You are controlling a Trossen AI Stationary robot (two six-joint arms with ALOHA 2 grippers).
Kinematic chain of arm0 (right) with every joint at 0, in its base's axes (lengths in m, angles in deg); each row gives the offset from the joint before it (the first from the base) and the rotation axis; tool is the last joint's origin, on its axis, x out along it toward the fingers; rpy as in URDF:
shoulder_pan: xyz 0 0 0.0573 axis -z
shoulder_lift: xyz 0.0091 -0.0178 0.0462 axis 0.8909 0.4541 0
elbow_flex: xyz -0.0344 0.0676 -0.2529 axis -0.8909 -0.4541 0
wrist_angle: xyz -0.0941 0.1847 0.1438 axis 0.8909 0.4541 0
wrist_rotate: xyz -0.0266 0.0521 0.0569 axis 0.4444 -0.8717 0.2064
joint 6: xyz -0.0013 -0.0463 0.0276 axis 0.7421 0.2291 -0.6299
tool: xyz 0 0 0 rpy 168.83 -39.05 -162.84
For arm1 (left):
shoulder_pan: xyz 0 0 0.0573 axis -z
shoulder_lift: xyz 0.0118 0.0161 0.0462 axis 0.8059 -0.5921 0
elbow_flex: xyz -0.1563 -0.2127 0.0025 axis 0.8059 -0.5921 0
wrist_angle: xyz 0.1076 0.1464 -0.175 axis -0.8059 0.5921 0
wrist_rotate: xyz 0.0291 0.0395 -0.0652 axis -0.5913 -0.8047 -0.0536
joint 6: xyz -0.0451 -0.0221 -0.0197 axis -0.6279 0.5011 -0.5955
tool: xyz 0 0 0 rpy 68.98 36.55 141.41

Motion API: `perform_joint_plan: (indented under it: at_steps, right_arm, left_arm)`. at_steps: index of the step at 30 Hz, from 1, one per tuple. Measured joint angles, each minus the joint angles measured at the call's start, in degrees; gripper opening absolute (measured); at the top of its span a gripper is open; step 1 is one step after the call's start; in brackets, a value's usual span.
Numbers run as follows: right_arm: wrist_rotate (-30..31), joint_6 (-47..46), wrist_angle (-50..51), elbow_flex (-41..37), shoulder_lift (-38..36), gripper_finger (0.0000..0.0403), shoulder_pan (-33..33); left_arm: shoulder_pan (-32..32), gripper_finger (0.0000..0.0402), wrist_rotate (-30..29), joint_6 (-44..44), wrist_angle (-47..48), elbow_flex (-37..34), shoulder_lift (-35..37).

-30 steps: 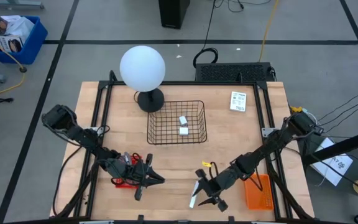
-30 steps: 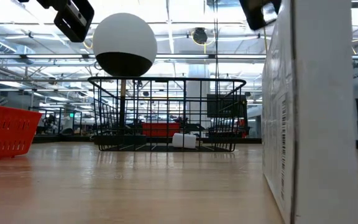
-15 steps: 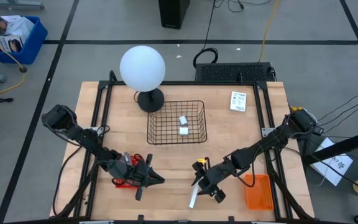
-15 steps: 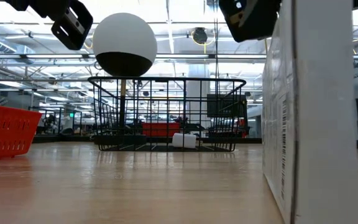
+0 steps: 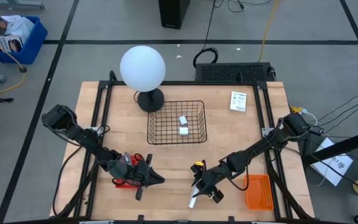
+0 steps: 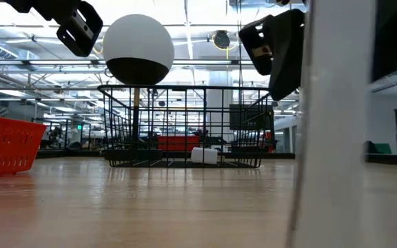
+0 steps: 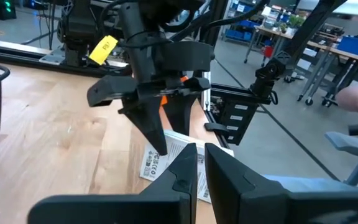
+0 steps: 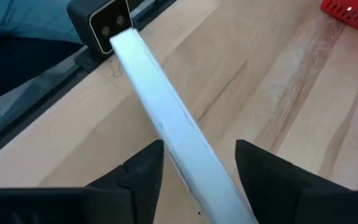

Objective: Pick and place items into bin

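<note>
A flat white printed packet point(image 5: 193, 199) stands on its long edge near the table's front edge, looming large in the low view point(image 6: 333, 138). My right gripper point(image 5: 202, 191) is open, slanting down over it, with one finger on each side of its upper edge point(image 8: 179, 143). To the left, my left gripper point(image 7: 199, 152) is shut with nothing between its fingers and hovers level above the table point(image 5: 156, 180), pointing at the packet. A second packet point(image 5: 238, 101) lies flat at the far right. The black wire basket point(image 5: 176, 121) holds two small white blocks point(image 5: 183, 125). My right gripper straddles the packet's upper long edge point(image 8: 166, 124), slanting down from the table's right, with the fingers lying across the edge. One finger point(image 8: 145, 165) stands close against the packet's face and the other stands apart. Whether either finger touches the packet I cannot tell.
A white globe lamp point(image 5: 142, 68) stands left of the basket at the back. A small red basket point(image 5: 125, 182) sits under my left arm, and an orange bin point(image 5: 258, 191) at the front right. The table's black frame rails point(image 5: 266, 124) run along its sides.
My right gripper has gone toward the table's back edge and down, tipping its fingers more steeply over the packet. In the low view the packet, which showed its broad face, now shows narrower, so it has turned or tipped a little.
</note>
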Motion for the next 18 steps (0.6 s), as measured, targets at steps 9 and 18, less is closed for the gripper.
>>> perform_joint_plan:
  at_steps: [9, 18]
  right_arm:
    - [-0.2, -8.8, 1.1, 0.0, -0.5, 0.0032, 0.0]
    - [6.7, -30.3, 10.6, 0.0, -11.8, 0.0036, -1.1]
  left_arm:
    - [-0.4, 0.0035, 0.0, 0.0, 0.3, 0.0, 0.0]
    - [-0.4, 0.0035, -0.1, -1.3, 0.3, 0.0, 0.0]
